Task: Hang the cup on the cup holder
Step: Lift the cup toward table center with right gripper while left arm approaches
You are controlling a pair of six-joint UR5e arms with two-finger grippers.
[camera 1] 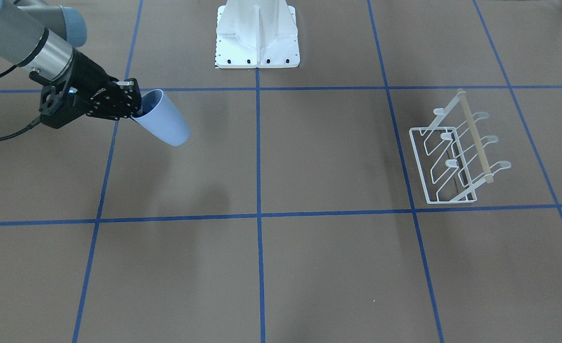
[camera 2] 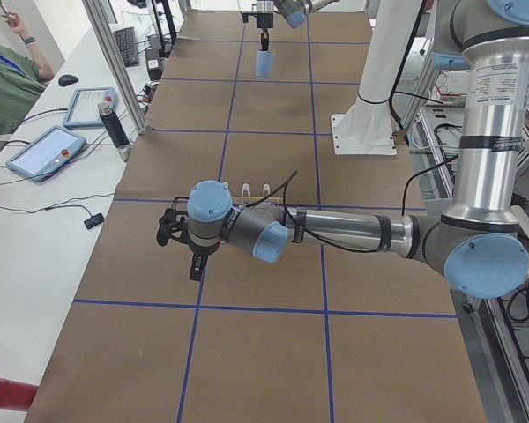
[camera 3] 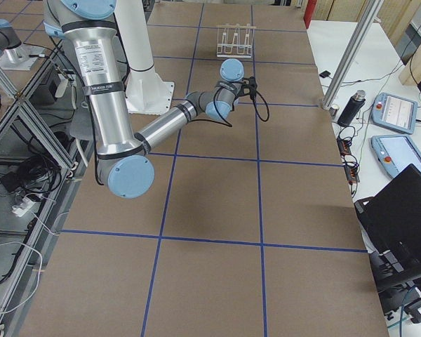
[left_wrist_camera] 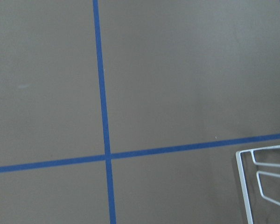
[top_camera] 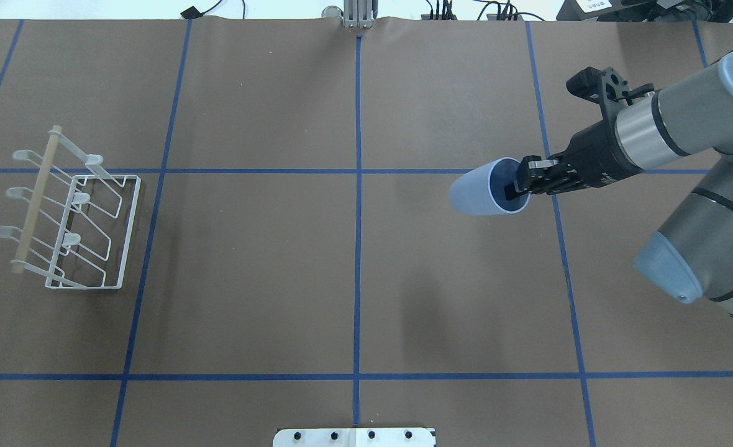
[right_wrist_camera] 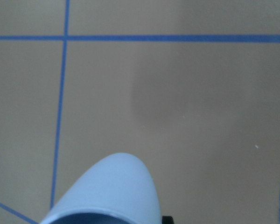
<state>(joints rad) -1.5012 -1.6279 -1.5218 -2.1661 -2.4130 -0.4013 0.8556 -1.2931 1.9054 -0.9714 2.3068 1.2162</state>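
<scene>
**A:** Where's the cup?

**B:** The cup (top_camera: 479,191) is up in the air over the right part of the table (top_camera: 248,279), with a soft shadow on the surface below it. It's tipped well over. The open mouth faces right toward the arm, and the closed bottom points left toward the table's middle.

**A:** What has hold of it?

**B:** The right gripper (top_camera: 520,185) is clamped on the rim. One finger sits inside the mouth and the other is outside against the wall.

**A:** And the cup holder?

**B:** The cup holder (top_camera: 36,198) stands on the table at the left, well apart from the cup, with the middle blue tape line (top_camera: 357,248) running between them. Its wooden bar is on the outer left, the rectangular base frame is toward the middle, and three rounded prong tips show on each side of the bar.

**A:** The other arm?

**B:** It stretches high over the table near the holder, with the left gripper (camera 2: 195,264) pointing down. It shows only from the table's ends, and its fingers are wide apart. Its wrist camera catches a corner of the holder's base frame at the lower right, beside a crossing of tape lines.
</scene>
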